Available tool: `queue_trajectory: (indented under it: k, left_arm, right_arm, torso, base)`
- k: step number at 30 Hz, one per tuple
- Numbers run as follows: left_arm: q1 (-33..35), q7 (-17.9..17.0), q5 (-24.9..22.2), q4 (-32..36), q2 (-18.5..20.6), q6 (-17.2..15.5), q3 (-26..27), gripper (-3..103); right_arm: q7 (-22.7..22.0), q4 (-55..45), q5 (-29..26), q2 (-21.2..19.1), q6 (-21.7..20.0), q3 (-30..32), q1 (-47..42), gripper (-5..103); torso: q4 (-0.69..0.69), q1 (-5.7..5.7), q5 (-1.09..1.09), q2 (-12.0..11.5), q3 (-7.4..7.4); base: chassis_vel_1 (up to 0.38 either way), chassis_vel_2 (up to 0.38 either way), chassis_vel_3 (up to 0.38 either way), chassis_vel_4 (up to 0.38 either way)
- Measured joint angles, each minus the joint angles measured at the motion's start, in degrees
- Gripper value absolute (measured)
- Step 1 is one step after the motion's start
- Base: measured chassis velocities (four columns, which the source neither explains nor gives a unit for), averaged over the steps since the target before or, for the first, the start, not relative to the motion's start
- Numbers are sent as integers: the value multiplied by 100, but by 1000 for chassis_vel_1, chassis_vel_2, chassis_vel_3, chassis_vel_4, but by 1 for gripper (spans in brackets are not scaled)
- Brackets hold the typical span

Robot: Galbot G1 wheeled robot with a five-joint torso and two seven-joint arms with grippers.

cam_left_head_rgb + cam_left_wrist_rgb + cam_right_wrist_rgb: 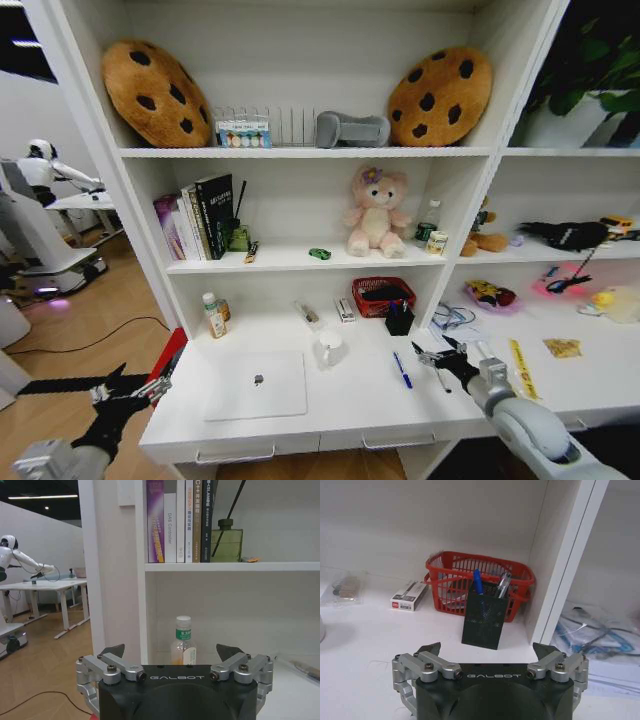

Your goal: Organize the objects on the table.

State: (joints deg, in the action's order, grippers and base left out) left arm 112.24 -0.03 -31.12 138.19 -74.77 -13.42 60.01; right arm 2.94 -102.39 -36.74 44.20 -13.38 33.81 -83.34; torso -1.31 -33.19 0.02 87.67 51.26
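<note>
A blue pen (pixel 402 370) lay on the white table (pixel 350 410), its long axis running front to back, just left of the right gripper (pixel 437 357), which hovered wide open and empty, nosed toward the black pen cup (pixel 485 619) and red basket (pixel 479 582). A black pen (pixel 441 379) lay under that gripper. The closed laptop (pixel 258 385) sat mid-table. The left gripper (pixel 128 392), also open and empty, hung off the table's left edge, farther from the pens.
</note>
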Motion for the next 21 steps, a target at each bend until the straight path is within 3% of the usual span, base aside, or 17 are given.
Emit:
queue_trajectory:
  k: [4, 8, 17, 21]
  left_arm:
    - [0, 0, 0, -1, 0, 0, 0, 100]
    - [0, 0, 0, 0, 0, 0, 0, 100]
    - [0, -1, 0, -1, 0, 0, 0, 100]
    - [0, -1, 0, 0, 0, 0, 0, 100]
  right_arm:
    - [129, 122, -423, -53, -243, -510, 457, 100]
    - [-26, 171, -391, 122, -324, -1000, 829, 100]
    - [-176, 439, -329, 295, -379, -1205, 1045, 100]
    - [-402, 719, -561, 386, -422, -1279, 1166, 100]
  torso:
    - [2, 0, -4, 0, 0]
    - [3, 0, -3, 0, 0]
    - [1, 0, -3, 0, 0]
    - [1, 0, -3, 0, 0]
  base:
    - [0, 0, 0, 0]
    - [0, 0, 0, 0]
    - [0, 0, 0, 0]
    - [0, 0, 0, 0]
